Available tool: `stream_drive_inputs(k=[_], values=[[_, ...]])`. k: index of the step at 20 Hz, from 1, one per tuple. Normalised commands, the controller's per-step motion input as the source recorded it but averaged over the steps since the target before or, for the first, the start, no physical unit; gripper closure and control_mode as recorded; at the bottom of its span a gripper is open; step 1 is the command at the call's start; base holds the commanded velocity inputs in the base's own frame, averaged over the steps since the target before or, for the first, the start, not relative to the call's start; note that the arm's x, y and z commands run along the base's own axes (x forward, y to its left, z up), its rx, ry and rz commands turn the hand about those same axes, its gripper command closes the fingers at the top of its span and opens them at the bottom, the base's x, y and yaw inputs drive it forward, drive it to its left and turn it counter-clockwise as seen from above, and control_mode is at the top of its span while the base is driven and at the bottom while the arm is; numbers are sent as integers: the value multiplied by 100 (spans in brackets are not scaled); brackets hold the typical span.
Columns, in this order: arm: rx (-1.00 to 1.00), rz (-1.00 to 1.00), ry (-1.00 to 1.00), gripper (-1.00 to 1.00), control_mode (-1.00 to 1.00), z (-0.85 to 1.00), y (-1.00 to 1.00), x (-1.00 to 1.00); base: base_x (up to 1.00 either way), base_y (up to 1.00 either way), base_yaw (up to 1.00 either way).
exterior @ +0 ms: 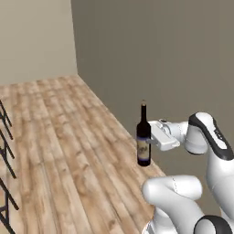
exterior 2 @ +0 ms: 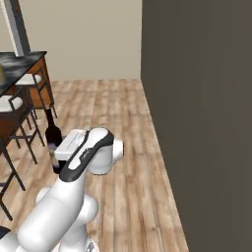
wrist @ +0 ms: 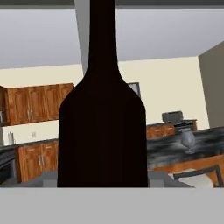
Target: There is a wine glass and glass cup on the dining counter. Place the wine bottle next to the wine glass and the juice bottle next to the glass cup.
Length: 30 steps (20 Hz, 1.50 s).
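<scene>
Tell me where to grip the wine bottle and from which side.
Grip the wine bottle on its wide straight body at label height, coming in level from the side as the hand does: it stands upright, and its neck is too slim.

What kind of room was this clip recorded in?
Most likely a rendered home kitchen with a dining area: wooden cabinets line the far wall, a marbled dining counter carries a wine glass, and stools stand beside it on a wood-plank floor.
</scene>
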Motion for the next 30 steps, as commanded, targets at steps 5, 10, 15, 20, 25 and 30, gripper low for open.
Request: stream_drive_inputs(k=[5,10,15,20,25,30], values=[[0,0,0,100,100,0,0,0,64,-3,61],[0,0,0,100,100,0,0,0,61,-2,63],[0,0,0,100,100,0,0,0,58,-2,65],[0,0,0,100,100,0,0,0,57,-5,65],[0,0,0,100,100,0,0,0,54,-8,65],[0,0,0,100,100,0,0,0,44,-17,63]])
